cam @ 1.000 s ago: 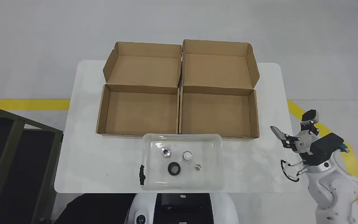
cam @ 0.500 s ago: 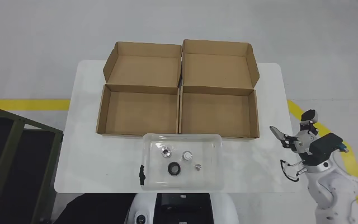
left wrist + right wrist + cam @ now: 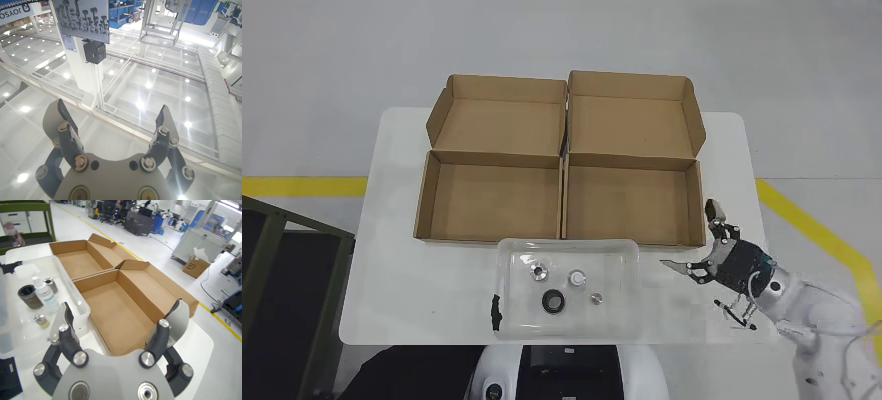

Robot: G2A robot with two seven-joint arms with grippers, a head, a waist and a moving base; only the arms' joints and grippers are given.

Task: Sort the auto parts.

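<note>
– White table top (image 3: 392, 200) on a pale grey workshop floor, is that the surface?

– Yes. A clear plastic tray (image 3: 567, 241) sits at its near edge, and the auto parts are in it: a dark ribbed cylindrical bushing (image 3: 30, 296), a small clear spray bottle (image 3: 46, 294), a short steel cylinder (image 3: 50, 285) to the left of the bottle, and a little metal knob (image 3: 41, 319) nearest the tray's right wall. A black clip (image 3: 497, 312) lies against the tray's near-left corner.

– Edges and room to move?

– Bare table runs to the right of the tray as far as the rounded table corner. The right gripper (image 3: 694, 243) hangs over that strip, just beside the tray's right end, its fingers spread wide with nothing between them.

– What stands in the way?

– Two open brown cardboard boxes, just beyond the tray's far rim. The left box (image 3: 490, 200) and the right box (image 3: 627, 205) stand side by side, walls touching, lids folded back, nothing inside either. The right box's near corner is close to the right gripper.

– And the other arm?

– The left gripper (image 3: 112, 104) points up at a lit ceiling grid, jaws apart and holding nothing; where it stands relative to the tray cannot be told.

– Farther out?

– Yellow floor tape (image 3: 302, 186) left of the table, and a green cart (image 3: 272, 290) beside it.
</note>
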